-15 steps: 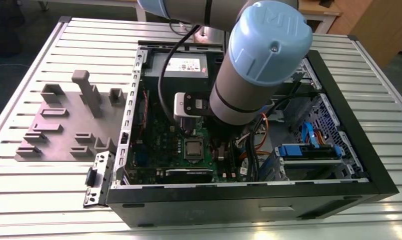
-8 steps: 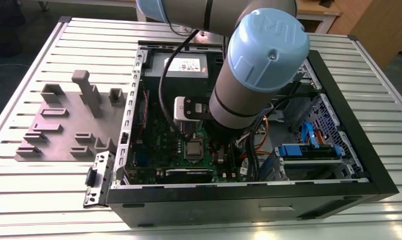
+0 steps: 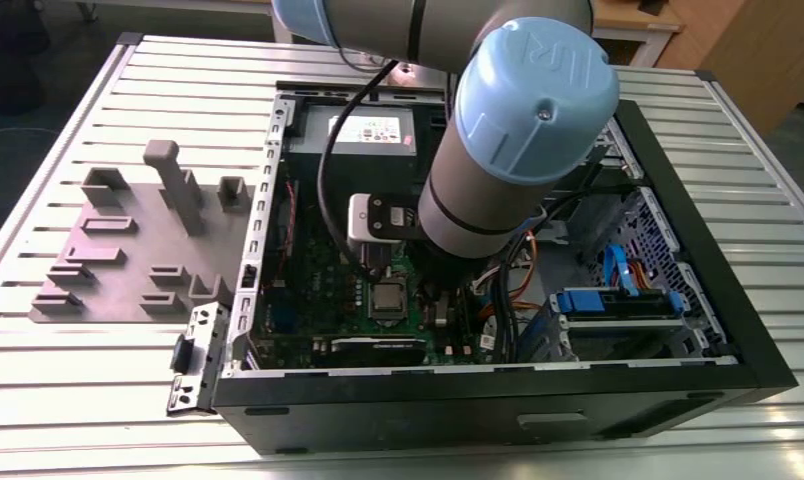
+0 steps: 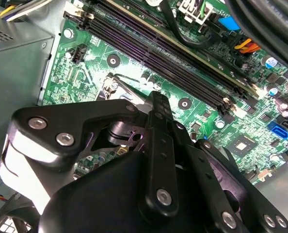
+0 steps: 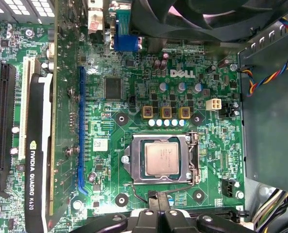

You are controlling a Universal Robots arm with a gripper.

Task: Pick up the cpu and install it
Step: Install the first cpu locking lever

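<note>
The cpu (image 5: 166, 160) lies flat inside the socket frame (image 5: 138, 162) on the green board (image 5: 221, 145), silvery top up, its edges square with the frame's opening and no corner riding high; in the exterior view the cpu (image 3: 387, 298) shows within the frame under the arm, deep in the computer case (image 3: 509, 390). The gripper (image 5: 154, 196) hangs just outside the frame, at the side where the wire lever (image 5: 180, 186) runs, its fingers drawn together and holding nothing. The placing looks done, and the work in hand seems to be at that lever. To do it well, press on the wire alone and never on the chip's top; keep the closed tip low and close to the frame so it cannot slip off toward nearby board parts; move slowly, since a skewed push could shift the chip in its seat.
</note>
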